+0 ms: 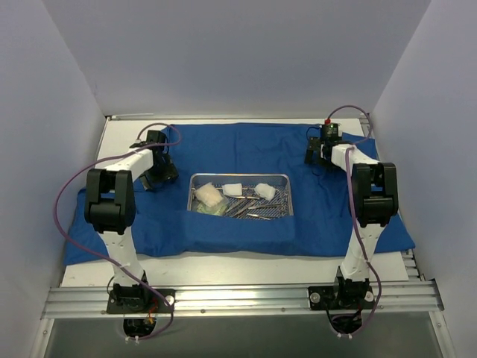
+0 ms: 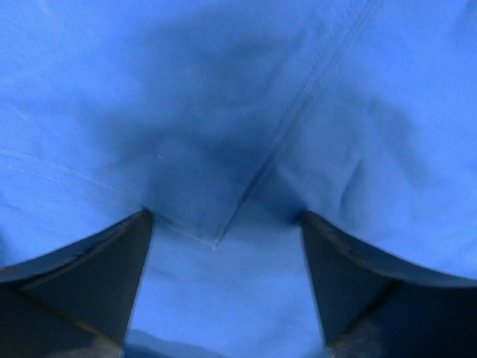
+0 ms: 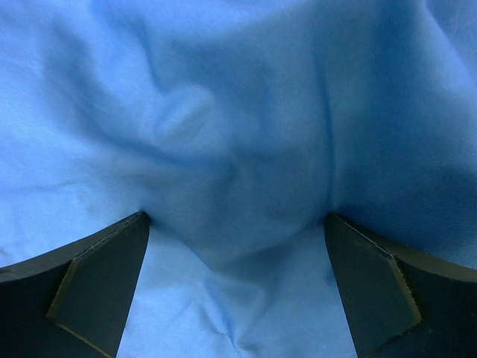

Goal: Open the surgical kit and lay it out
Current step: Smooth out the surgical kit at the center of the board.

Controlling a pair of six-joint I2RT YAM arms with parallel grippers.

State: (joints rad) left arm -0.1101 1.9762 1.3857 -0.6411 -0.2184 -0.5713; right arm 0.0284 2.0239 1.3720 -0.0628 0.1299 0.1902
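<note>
The blue drape (image 1: 246, 145) lies spread across the table. On its middle stands the steel mesh tray (image 1: 282, 177), holding white gauze pads (image 1: 210, 196) and steel instruments (image 1: 252, 208). My left gripper (image 1: 159, 176) is down on the cloth left of the tray. In the left wrist view it (image 2: 225, 215) stands open, fingers (image 2: 89, 268) wide apart over a folded, hemmed corner of the drape (image 2: 216, 240). My right gripper (image 1: 316, 155) is on the cloth at the tray's back right. There it (image 3: 236, 216) is open over wrinkled drape (image 3: 223, 149), holding nothing.
White walls close in the left, back and right sides. The drape hangs past the table's edge at the left (image 1: 74, 239) and right (image 1: 399, 235). A metal rail (image 1: 238, 298) carrying both arm bases runs along the near edge.
</note>
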